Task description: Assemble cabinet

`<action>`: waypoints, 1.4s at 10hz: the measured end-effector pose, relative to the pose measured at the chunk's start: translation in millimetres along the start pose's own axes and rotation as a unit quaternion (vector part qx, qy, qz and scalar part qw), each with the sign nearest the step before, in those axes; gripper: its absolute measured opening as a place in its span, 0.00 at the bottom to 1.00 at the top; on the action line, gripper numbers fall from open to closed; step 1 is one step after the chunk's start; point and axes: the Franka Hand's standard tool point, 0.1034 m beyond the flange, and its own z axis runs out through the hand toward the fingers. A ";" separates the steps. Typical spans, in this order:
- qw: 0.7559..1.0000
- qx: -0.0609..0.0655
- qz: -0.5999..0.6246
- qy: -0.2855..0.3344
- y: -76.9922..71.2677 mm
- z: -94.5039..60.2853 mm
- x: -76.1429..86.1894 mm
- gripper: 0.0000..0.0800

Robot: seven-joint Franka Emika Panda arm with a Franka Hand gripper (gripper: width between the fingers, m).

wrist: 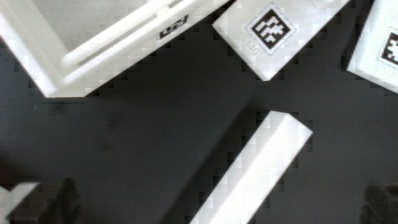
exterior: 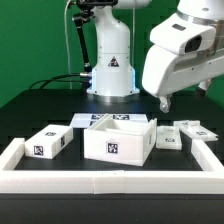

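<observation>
The gripper (exterior: 166, 101) is hanging above the black table (exterior: 30, 110) on the exterior view's right, clear of every part. In the wrist view its two dark fingers (wrist: 39, 200) are standing wide apart and holding nothing. Only bare table and a slanting white bar (wrist: 263, 165) are lying beneath them, and I cannot tell whether that bar is a loose panel or part of the frame. The cabinet is lying in separate pieces inside the low white border frame (exterior: 110, 182). Its hollow box body (exterior: 118, 143) is sitting open side up in the near middle. A tagged block (exterior: 47, 143) is resting just beside it on the exterior view's left. Flat panels (exterior: 95, 120) are lying on the far side of the box body, toward the robot base (exterior: 110, 65). On the exterior view's right, below the gripper, a small tagged piece (exterior: 168, 140) is lying near the box, and a second small piece (exterior: 195, 129) is lying farther right.
</observation>
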 end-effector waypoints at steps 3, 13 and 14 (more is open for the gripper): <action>1.000 0.000 0.000 0.000 -0.1 0.1 0.1 1.00; 0.980 -0.069 -0.154 0.100 -23.8 28.1 -49.1 1.00; 0.981 -0.069 -0.154 0.100 -23.8 28.8 -49.6 1.00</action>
